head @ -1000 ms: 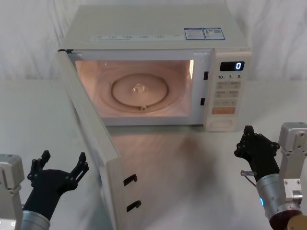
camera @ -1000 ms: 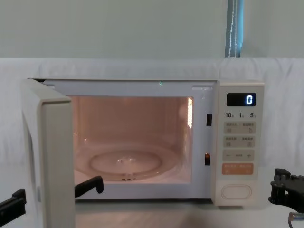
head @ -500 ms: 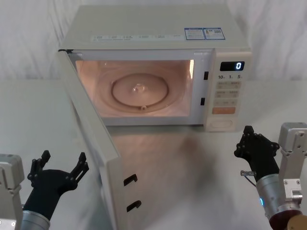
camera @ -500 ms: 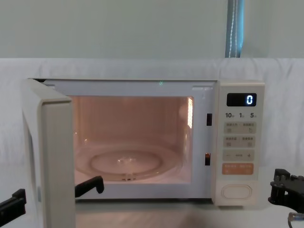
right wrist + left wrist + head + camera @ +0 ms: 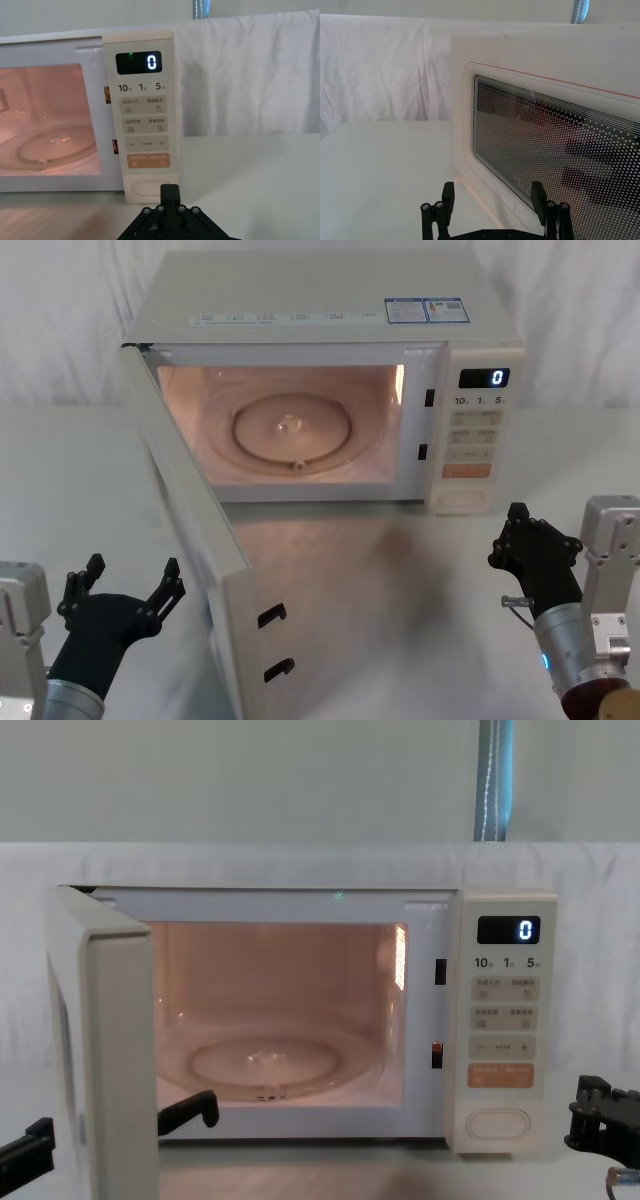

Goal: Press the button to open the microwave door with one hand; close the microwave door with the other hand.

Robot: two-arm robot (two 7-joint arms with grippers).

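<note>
A: Where does the microwave door (image 5: 190, 540) stand?

B: It is swung wide open on its hinge at the oven's left side, its free edge toward the robot. The lit cavity shows the glass turntable (image 5: 290, 430) inside.

A: And the left end effector (image 5: 122, 590)?

B: It hovers low over the counter (image 5: 60, 500), near the robot's body, on the outer side of the open door. Its fingers (image 5: 168, 585) are spread apart and hold nothing. The door's free edge stands just to the right of it, apart from the fingers. In the left wrist view the dotted dark window (image 5: 560, 145) of the door lies ahead of the fingertips (image 5: 448, 192) and to one side, close but not touching.

A: The right end effector (image 5: 532, 540)?

B: It hangs over the counter in front of the control panel (image 5: 475, 430). In the right wrist view its fingers (image 5: 170, 192) meet in one closed tip, empty.

A: Where is the button (image 5: 150, 188) from there?

B: Straight ahead of that tip and a little to its left, at the bottom of the panel, below the orange key (image 5: 148, 161). There is a gap between tip and button. The display (image 5: 139, 62) reads 0.
</note>
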